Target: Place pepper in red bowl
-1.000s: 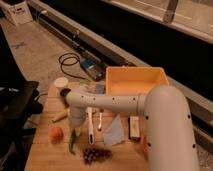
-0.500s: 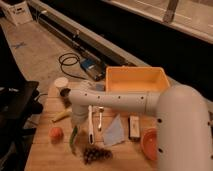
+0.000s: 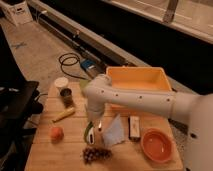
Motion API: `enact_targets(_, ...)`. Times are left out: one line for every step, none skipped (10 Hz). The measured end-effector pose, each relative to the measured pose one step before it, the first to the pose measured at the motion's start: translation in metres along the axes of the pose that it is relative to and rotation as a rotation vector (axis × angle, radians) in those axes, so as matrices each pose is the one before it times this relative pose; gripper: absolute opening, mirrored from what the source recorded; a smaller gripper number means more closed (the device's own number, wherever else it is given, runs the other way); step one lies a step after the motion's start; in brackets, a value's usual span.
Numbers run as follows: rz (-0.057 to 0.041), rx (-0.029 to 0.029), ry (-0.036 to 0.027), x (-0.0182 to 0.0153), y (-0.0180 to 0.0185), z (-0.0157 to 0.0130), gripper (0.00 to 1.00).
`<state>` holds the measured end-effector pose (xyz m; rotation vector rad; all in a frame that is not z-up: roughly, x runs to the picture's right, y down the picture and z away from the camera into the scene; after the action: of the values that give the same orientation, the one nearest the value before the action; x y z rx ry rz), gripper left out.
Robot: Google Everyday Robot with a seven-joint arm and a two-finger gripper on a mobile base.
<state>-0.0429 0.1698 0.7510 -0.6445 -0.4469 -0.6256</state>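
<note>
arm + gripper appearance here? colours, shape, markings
The arm is glossy white, made of thick rounded tubular links with a bulbous joint. A row of small dark dots runs along the horizontal link. No cables or logos show. The gripper, at the arm's lower end just above the pepper, looks white to grey.

The desk (image 3: 47, 154) looks like pale wood with lines of grain and a dull top. The robot arm (image 3: 140, 99) has a smooth white shell, like hard plastic, and it is a little shiny. Its end effector (image 3: 93, 126) hangs low over the desk, right at the pepper (image 3: 88, 135), whose dark green skin looks smooth. The red bowl (image 3: 157, 145) is glossy inside and catches the light. The yellow tub (image 3: 142, 79) looks like smooth plastic. The small dark cup (image 3: 66, 96) looks like metal. The round fruit (image 3: 56, 133) has smooth skin. The floor (image 3: 35, 50) looks grey and rough.
</note>
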Motion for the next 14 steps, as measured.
enact_targets(0.05184, 0.01537, 0.0088, 0.01595, 0.01478, -0.00932, 0.0)
enact_targets(0.05762, 0.01752, 0.00986, 0.01829, 0.01567, -0.01065, 0.0)
enact_targets(0.06297, 0.02378, 0.00742, 0.0209, 0.01621, -0.01231, 0.0)
enact_targets(0.04264, 0.01884, 0.00101, 0.0167, 0.01195, -0.00864, 0.0)
enact_targets(0.03067, 0.01398, 0.00009, 0.01198, 0.00901, -0.00676, 0.0)
enact_targets(0.00664, 0.00313, 0.00024, 0.00289, 0.00203, -0.00139, 0.0)
enact_targets(-0.00433, 0.00084, -0.00184, -0.002, -0.00161, 0.00033, 0.0)
enact_targets(0.00254, -0.00006, 0.00082, 0.00122, 0.00098, -0.00021, 0.0)
enact_targets(0.00127, 0.00022, 0.00027, 0.00056, 0.00029, -0.00012, 0.0)
enact_targets(-0.00239, -0.00034, -0.00036, -0.00099, -0.00068, 0.0002, 0.0)
enact_targets(0.00089, -0.0003, 0.001, 0.00008, -0.00003, 0.00024, 0.0)
enact_targets(0.01268, 0.00094, 0.00617, 0.00208, 0.00105, -0.00013, 0.0)
enact_targets(0.03594, 0.0085, 0.01633, 0.00557, 0.00178, -0.0046, 0.0)
enact_targets(0.0444, 0.01175, 0.01418, 0.01176, 0.00502, -0.00613, 0.0)
